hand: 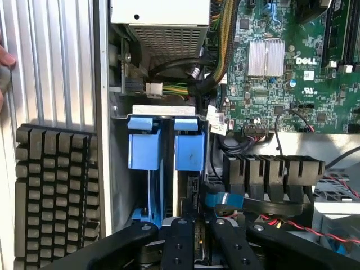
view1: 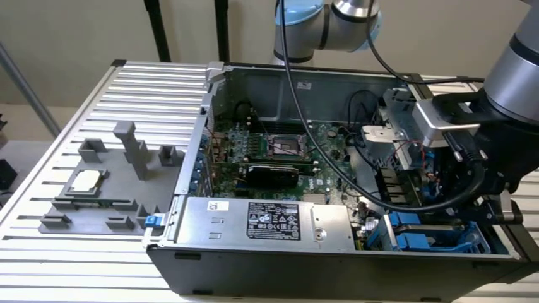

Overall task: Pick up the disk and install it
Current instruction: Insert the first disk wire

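Wrist view: the gripper (hand: 194,239) hangs over the drive bay, its black fingers (hand: 179,242) drawn close together on the disk's (hand: 188,188) edge, pinching it. The disk stands on edge in the right-hand slot of the bay, its blue carrier tab beside a second blue carrier (hand: 145,149). In the exterior view the bay (view1: 425,237) sits at the case's (view1: 252,265) right corner on the tabletop (view1: 50,252)
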Controlling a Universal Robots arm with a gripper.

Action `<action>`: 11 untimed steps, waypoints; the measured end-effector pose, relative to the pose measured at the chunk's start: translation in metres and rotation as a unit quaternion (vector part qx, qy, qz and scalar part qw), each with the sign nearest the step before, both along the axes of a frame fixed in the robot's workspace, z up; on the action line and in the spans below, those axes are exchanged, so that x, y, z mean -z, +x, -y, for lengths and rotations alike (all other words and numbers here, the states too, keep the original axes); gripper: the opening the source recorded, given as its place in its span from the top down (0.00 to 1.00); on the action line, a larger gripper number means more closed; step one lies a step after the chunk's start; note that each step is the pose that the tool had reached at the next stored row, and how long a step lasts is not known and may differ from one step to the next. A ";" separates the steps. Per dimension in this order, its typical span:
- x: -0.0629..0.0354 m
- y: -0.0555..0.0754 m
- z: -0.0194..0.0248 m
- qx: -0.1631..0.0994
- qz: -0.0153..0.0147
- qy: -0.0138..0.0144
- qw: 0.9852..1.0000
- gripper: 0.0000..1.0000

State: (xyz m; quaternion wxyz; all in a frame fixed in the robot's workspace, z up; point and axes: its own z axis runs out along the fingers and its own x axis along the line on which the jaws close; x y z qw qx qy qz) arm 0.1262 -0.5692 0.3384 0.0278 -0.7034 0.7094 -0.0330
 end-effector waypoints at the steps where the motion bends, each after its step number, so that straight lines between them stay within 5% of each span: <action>1: 0.0001 0.000 -0.0010 0.000 0.000 -0.001 1.000 0.83; 4: 0.0002 0.000 -0.0043 0.000 0.001 -0.004 1.000 0.83; 11: -0.0015 0.001 -0.0047 0.000 0.001 -0.010 1.000 0.83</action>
